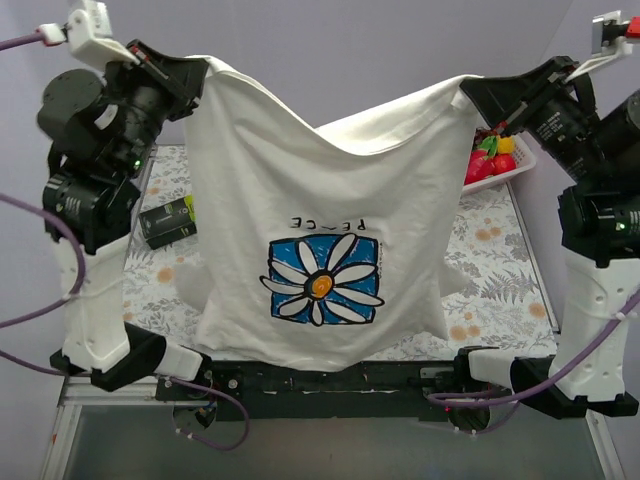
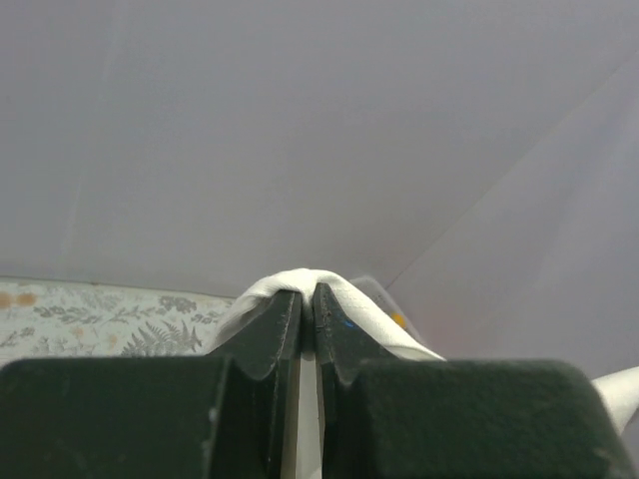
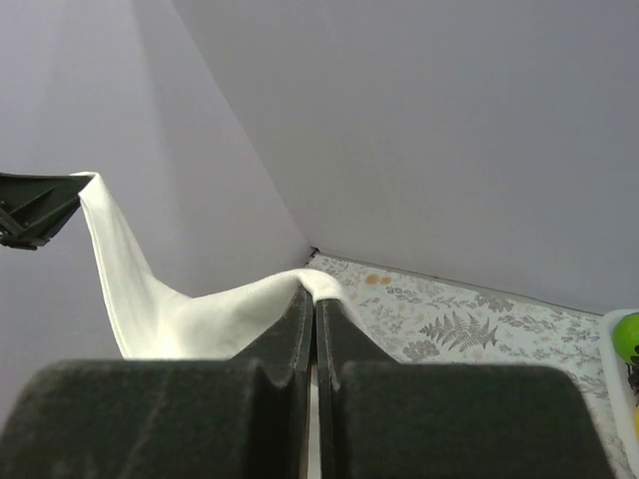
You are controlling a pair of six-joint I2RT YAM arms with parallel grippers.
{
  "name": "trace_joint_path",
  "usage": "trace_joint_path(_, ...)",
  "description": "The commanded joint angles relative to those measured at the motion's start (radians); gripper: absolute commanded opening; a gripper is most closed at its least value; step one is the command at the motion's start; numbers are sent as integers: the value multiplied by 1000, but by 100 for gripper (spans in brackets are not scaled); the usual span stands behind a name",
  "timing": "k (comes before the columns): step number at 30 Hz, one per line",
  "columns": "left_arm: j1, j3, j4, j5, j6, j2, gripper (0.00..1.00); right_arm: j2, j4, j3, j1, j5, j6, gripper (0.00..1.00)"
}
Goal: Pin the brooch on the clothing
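T-shirt (image 1: 320,190) hanging, corners pinched in left hand (image 1: 198,72), right hand (image 1: 467,97)

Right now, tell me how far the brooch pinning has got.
Done: the T-shirt hangs lifted and spread, its blue print facing the top camera. In hand: the left gripper and right gripper are each shut on an upper corner. Left: no brooch shows on the cloth or anywhere in view, so the pinning looks not yet done.
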Motion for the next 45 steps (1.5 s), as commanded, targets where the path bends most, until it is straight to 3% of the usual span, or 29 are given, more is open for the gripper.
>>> trace_joint_path(1, 7, 4, 0, -39, 15, 108, 0, 77, 88, -23, 1, 58, -17, 1)
trace_joint_path(7, 95, 81, 56, 88, -65, 220, 0, 201, 105, 70, 1, 49, 14, 1)
trace_joint_path(13, 118, 90, 184, 108, -91, 189, 0, 243, 162, 197, 0, 23, 74, 1)
trace_joint_path(21, 118, 34, 188, 102, -45, 22, 0, 68, 194, 64, -2, 35, 83, 1)
trace_joint_path(31, 118, -66, 62, 137, -34, -131, 0, -76, 90, -6, 0, 49, 29, 1)
trace_joint_path(40, 116, -31, 28, 145, -27, -114, 0, -93, 75, -5, 0, 75, 3, 1)
trace_joint_path(45, 118, -134, 65, 65, -14, -67, 0, -60, 114, -104, -2, 73, -5, 1)
